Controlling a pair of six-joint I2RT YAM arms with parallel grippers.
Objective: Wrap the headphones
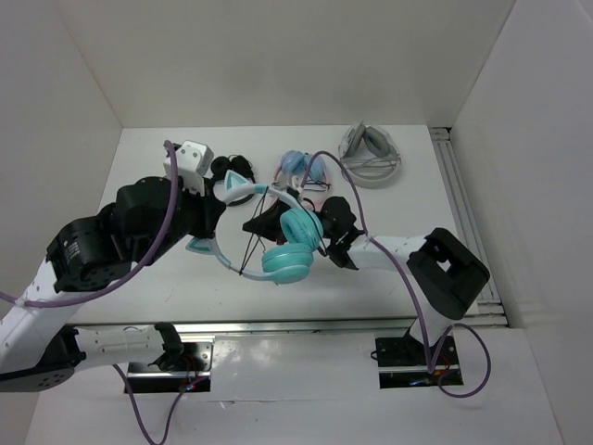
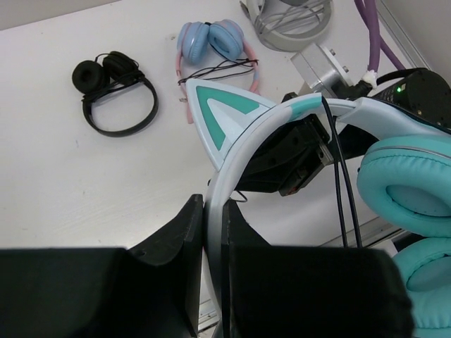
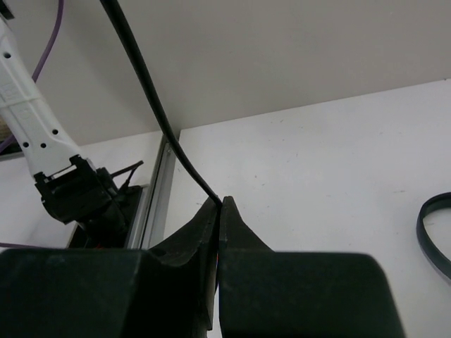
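Left gripper (image 2: 213,215) is clenched on the white-and-teal headband (image 2: 243,148), and the teal headphones (image 1: 289,250) sit at the centre of the top view. Right gripper (image 3: 219,208) pinches the thin black cable (image 3: 144,77). 2 more pairs lie on the table (image 2: 70,183) in the upper left of the left wrist view: black pair (image 2: 116,91), pink-banded pair (image 2: 211,42).

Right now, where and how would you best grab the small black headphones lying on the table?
Probably the thin headband of the black headphones, coming straight down from above. They lie flat with both cups together at one end, so the band's open loop leaves bare table either side for the jaws.
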